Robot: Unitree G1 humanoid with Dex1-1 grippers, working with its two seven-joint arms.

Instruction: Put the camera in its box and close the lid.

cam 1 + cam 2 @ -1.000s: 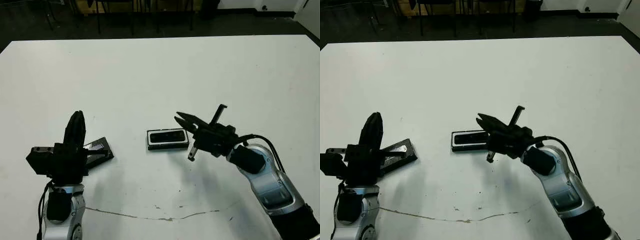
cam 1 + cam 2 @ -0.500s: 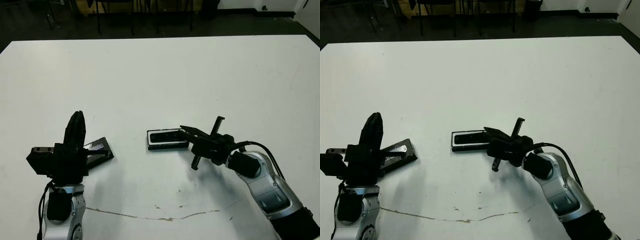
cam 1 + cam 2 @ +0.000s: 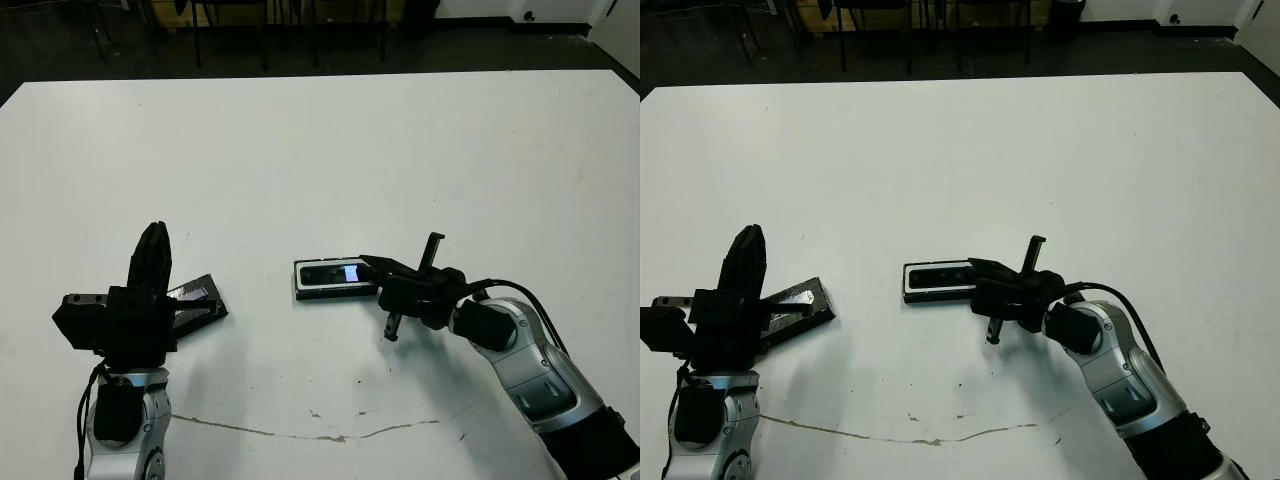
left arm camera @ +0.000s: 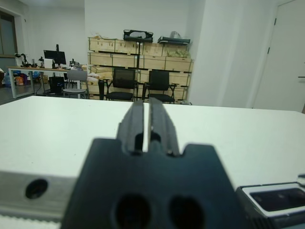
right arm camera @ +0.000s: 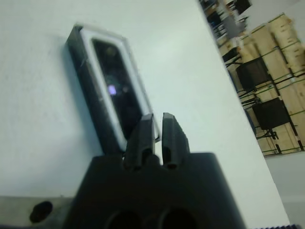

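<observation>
Black, rigid lid (image 3: 195, 300) lay flat near the table's (image 3: 320, 150) left front edge, beside the left gripper (image 4: 147, 121), fingers pressed together. Camera (image 3: 338, 272) sat inside box (image 3: 300, 291) mid-table; right gripper (image 5: 157, 136), also pressed together, empty, hovered at its end. Lid judged light, slippery; grip its 2 long edges.

You are working in what looks like a lab or office storeroom; behind your white surface (image 4: 43, 124) stand wooden crates (image 4: 138, 58) stacked along the wall; black office chairs (image 4: 123, 84) sit in front of them; a desk with a monitor (image 4: 50, 56) stands to one side; plain white walls and a door (image 4: 285, 57) close the room.
</observation>
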